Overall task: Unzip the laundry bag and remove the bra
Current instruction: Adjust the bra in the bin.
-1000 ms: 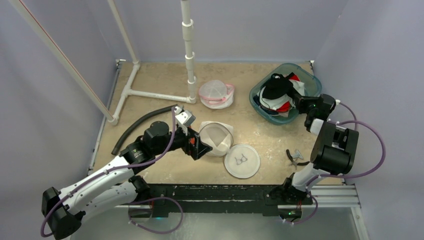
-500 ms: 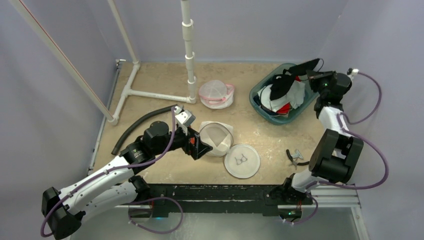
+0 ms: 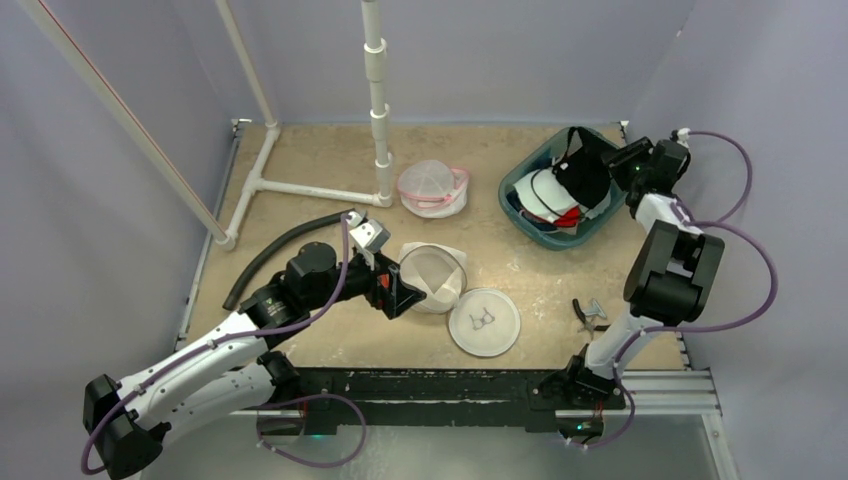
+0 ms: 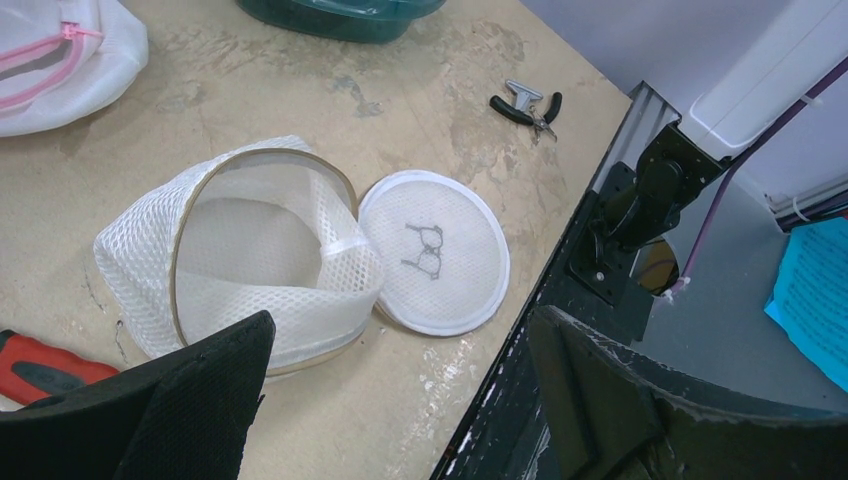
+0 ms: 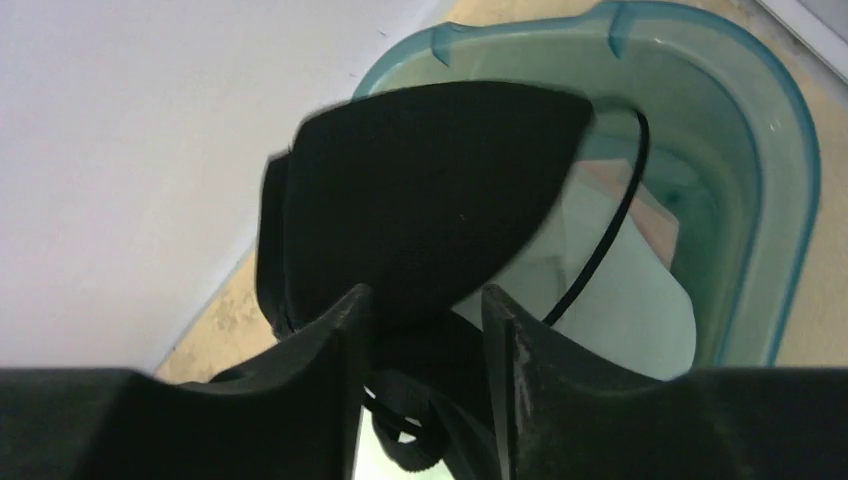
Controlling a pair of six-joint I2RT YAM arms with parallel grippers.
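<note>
One black bra (image 5: pixel 430 190) hangs over the single teal bin (image 3: pixel 545 240) at upper right, fabric in the narrow gap of the right fingers (image 5: pixel 330 350), grip unclear. At centre, the left fingers (image 4: pixel 200 400) gape wide beside one open laundry bag (image 4: pixel 260 240); a second bag (image 3: pixel 432 188) lies above it.

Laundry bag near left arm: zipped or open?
Open. The laundry bag gapes, its round lid lying flat on the table beside it.

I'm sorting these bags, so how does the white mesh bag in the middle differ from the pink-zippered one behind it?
The middle bag gapes open, its round lid flat beside it; the pink-zippered bag looks partly unzipped. The middle bag has tan trim, the pink-zippered bag pink. The middle bag lies at the left tool; the pink-zippered bag sits back by the white pipe stand. Both are rounded white mesh.
</note>
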